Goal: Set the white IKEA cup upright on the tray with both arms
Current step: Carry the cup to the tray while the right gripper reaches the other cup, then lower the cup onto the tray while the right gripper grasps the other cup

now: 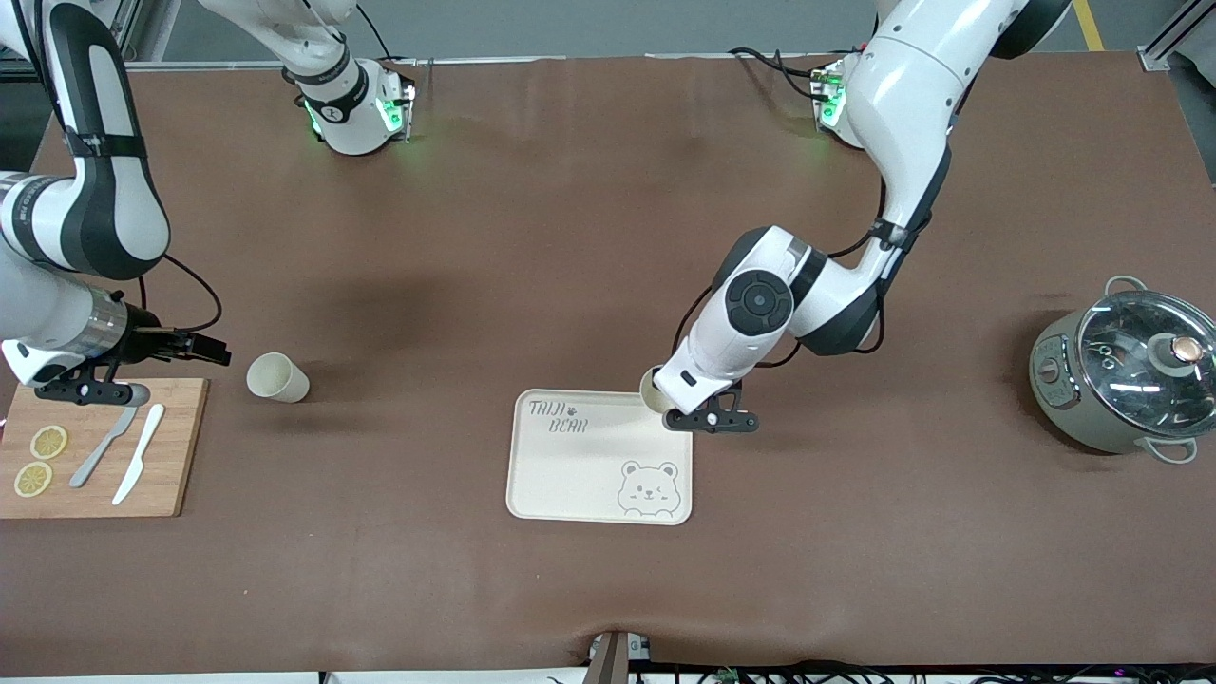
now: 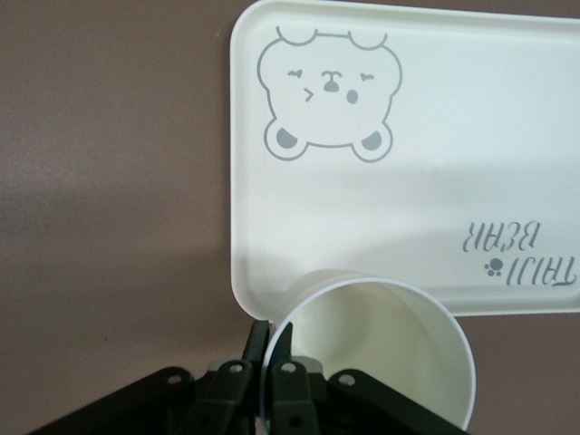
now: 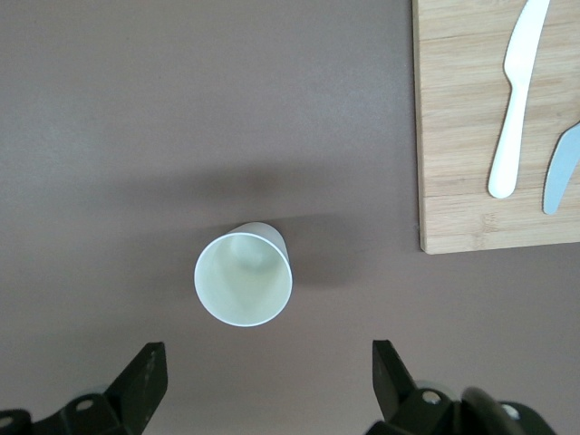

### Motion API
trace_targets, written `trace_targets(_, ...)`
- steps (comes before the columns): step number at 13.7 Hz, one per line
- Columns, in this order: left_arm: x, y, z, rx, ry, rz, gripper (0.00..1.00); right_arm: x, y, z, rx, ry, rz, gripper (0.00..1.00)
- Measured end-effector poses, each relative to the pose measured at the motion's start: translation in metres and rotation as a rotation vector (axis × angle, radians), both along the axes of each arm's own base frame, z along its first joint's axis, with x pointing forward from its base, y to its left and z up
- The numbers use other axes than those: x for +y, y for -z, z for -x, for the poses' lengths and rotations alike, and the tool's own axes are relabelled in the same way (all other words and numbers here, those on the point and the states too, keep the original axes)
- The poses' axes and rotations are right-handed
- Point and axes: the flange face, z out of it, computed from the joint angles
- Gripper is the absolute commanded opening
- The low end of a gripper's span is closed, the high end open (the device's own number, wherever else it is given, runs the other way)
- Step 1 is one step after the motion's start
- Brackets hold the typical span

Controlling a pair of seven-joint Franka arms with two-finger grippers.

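Your left pincer (image 1: 686,410) grips a white cup (image 2: 376,349) by its rim over the tray (image 1: 556,475) corner at frame centre; releasing there, you may tip it off. Your right pincer (image 3: 267,381) hangs open above the second cup (image 1: 276,377) at frame left.

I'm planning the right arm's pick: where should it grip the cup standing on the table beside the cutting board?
Probably the rim wall, coming straight down. The cup stands upright with its mouth open upward, clear of the cutting board, so one finger could go inside and one outside. The open right gripper already looks down near it. The left gripper holds its cup that way.
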Motion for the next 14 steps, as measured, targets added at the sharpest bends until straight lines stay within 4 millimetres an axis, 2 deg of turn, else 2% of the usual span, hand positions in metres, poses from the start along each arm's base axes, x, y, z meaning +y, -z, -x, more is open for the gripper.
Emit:
trace_targets(5,0.003,0.019,-0.013,0.003,-0.015,-0.008,0.0,-0.005,0.019,0.001,0.021,0.009,-0.002,1.0)
trace_targets(11,0.0,0.029,-0.023,-0.005,-0.021,-0.004,0.0,-0.006,0.057,0.003,-0.014,0.013,0.007,1.0)
trace_targets(14,-0.003,0.032,-0.025,-0.024,-0.018,-0.009,0.0,-0.006,0.068,0.005,-0.029,0.015,0.011,1.0)
